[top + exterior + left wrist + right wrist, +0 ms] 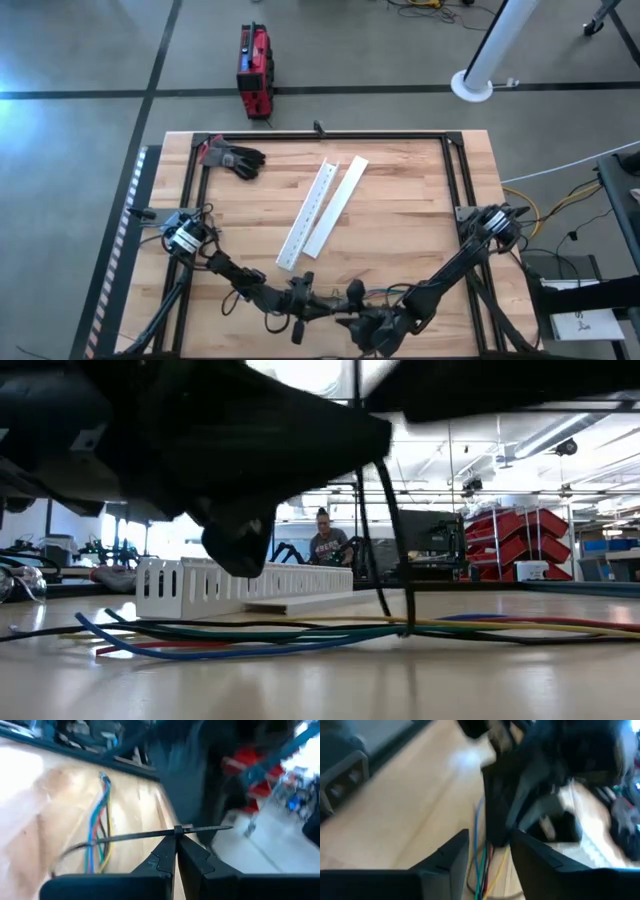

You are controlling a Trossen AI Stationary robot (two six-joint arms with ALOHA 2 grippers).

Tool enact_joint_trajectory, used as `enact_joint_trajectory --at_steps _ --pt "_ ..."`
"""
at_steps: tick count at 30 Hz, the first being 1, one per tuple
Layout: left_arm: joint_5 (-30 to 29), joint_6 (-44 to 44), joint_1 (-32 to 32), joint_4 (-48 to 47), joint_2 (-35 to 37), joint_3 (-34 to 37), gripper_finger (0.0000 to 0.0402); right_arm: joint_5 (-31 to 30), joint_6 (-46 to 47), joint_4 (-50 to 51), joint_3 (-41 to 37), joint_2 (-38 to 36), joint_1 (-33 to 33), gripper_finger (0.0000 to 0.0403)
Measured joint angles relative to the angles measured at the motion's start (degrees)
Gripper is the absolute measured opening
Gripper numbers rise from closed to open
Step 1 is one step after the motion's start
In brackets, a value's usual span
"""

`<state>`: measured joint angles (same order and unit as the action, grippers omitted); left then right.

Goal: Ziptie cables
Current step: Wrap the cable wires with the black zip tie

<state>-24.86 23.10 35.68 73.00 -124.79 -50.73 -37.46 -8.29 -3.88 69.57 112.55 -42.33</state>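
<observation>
Blue, green, red, yellow and black cables (250,632) lie bundled on the wooden table (400,220) near its front edge, a black ziptie (165,834) looped round them. Left gripper (176,851) is clamped on the ziptie; right gripper (490,842) hangs apart over the cables. Two white strips, one slotted, lie mid-table, and one black glove (232,157) sits near the far left corner.

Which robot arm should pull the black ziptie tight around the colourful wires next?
Probably the right. The left gripper is shut on the thin black plastic ziptie, near the bundle of blue, green, red and yellow cables. The right gripper is open, holding nothing, over the same cables.
</observation>
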Motion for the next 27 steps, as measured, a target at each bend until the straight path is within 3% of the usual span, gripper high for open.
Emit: enact_joint_trajectory --at_steps 6,14,17,23,27 --pt "3.46 -0.78 -0.01 -14.18 0.0 -5.6 0.0 5.24 -5.67 6.25 5.63 -0.68 1.4 0.0154" --pt "6.69 -2.55 0.0 -19.4 0.79 -7.77 0.0 24.11 -2.8 17.62 9.9 -0.57 5.25 0.0139" --pt "7.88 -2.91 0.02 -23.47 3.93 -6.28 0.0 24.59 -4.93 17.36 10.87 -0.57 5.24 0.0128" --pt "7.57 -2.15 0.81 -40.34 13.2 -5.08 0.0 24.35 -8.32 17.26 12.4 -0.57 5.26 0.0109" --pt "7.43 -1.49 1.01 -44.03 15.47 -5.06 0.0 24.14 -8.81 16.8 12.64 -0.57 5.58 0.01"
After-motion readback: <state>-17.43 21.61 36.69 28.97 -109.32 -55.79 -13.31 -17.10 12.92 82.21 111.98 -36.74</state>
